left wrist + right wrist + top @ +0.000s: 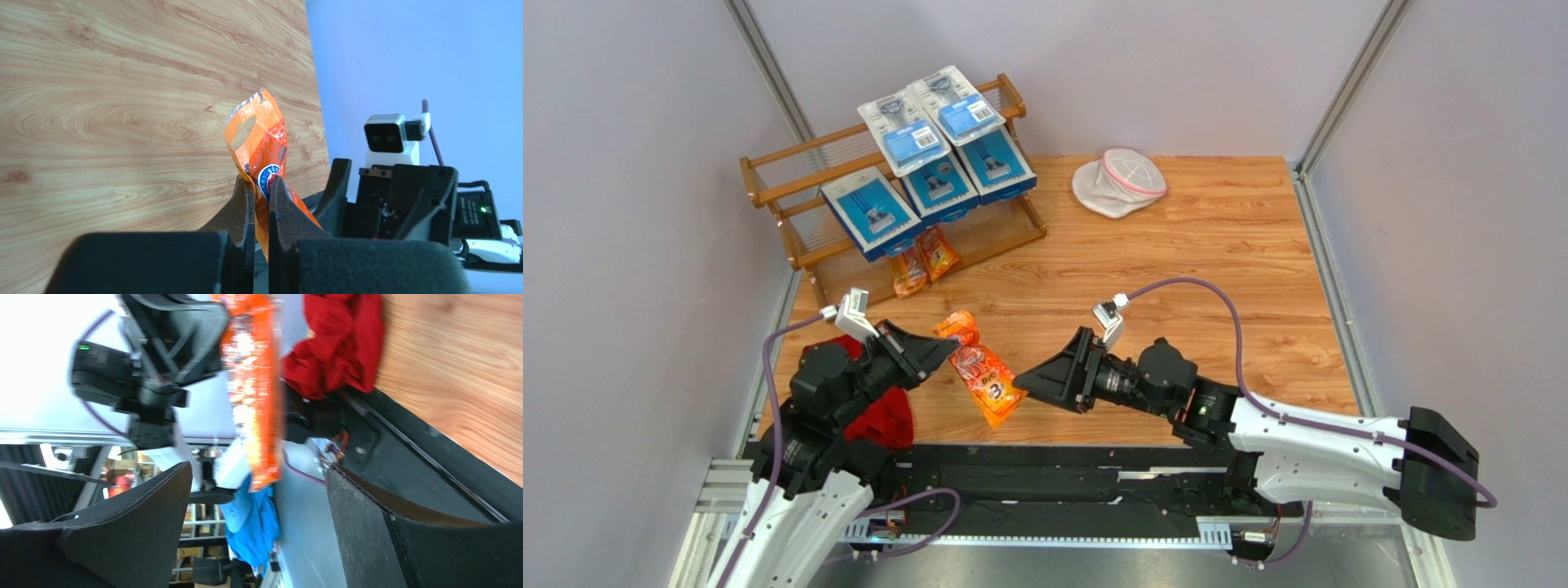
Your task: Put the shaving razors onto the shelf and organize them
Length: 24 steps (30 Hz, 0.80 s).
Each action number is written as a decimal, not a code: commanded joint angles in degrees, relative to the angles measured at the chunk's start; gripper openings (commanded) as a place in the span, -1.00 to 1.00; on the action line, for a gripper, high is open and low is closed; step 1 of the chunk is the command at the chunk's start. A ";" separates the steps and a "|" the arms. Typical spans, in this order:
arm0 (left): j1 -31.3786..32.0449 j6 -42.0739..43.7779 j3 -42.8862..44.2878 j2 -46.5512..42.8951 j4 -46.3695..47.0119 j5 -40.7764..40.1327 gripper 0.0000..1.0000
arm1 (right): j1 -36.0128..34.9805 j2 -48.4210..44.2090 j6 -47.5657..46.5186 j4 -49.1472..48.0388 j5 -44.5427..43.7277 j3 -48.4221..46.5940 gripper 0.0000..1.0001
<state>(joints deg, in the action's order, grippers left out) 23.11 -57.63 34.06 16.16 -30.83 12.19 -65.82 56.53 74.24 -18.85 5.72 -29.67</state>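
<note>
Though partly hidden in the pinch of the left hand (261, 187), an orange bag (258, 131); right hand (258, 471) spread wide.

The shelf (787, 172) stands on the surface (1210, 270). Two blister packs (934, 116) lie on its top tier, three flat boxes (934, 190) on the lower one, and two small bags (925, 263) at its foot. The cap (1118, 181) lies to its right. Well before the shelf, a third bag (983, 380) hangs between the left tool (940, 353) and the right tool (1032, 382). The cloth (885, 417) lies farther before it still.
</note>
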 commanded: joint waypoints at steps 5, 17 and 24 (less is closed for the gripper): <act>-0.17 -1.26 -1.10 -1.31 2.27 -2.78 -1.00 | -3.25 7.53 4.95 -16.39 -3.52 -1.00 0.54; -0.17 -1.52 -1.37 -3.07 1.38 -3.75 -1.00 | -5.46 10.97 6.53 -16.39 -7.72 -2.06 0.31; -0.18 -2.67 -3.04 -3.51 2.88 -2.87 -1.00 | -6.25 15.00 8.46 -22.53 -9.14 -2.23 0.05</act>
<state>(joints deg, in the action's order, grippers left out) 23.11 -59.13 31.99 13.37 -30.59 8.88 -71.07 69.08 80.99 -34.61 -0.25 -29.67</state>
